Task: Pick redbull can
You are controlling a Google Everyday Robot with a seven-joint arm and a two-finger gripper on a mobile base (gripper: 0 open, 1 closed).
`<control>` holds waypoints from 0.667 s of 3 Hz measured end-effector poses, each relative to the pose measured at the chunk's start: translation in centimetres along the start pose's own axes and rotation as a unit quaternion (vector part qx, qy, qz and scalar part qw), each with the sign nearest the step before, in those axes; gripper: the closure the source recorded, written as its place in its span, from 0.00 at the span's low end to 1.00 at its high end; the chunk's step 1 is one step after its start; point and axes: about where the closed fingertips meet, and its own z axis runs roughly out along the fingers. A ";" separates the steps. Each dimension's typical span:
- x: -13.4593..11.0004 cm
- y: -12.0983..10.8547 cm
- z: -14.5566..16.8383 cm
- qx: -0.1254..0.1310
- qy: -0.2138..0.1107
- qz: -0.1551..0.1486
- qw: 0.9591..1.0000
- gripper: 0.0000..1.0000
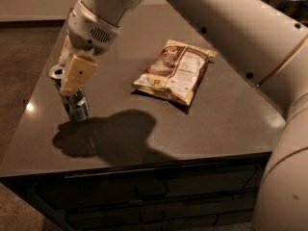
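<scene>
A cream-white robot arm point(231, 23) reaches down from the upper right over a dark glossy tabletop point(216, 124). Its two-finger gripper point(68, 83) clasps the upper part of a tall, slim silver redbull can point(77, 106), which leans left near the table's left edge. A crinkled brown-and-white snack bag point(174, 71) lies flat mid-table, well apart from the can. Dark drawers point(159, 196) sit below the tabletop.

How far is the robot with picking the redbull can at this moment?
Done: the gripper is at the redbull can, near the left edge of the table. In hand: its fingers look closed on the can, which leans to one side. Left: a clear lift, since the can's base is close above the table top.
</scene>
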 end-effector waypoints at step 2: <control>-3.6 -0.4 -5.3 0.032 -0.027 -0.019 0.999 1.00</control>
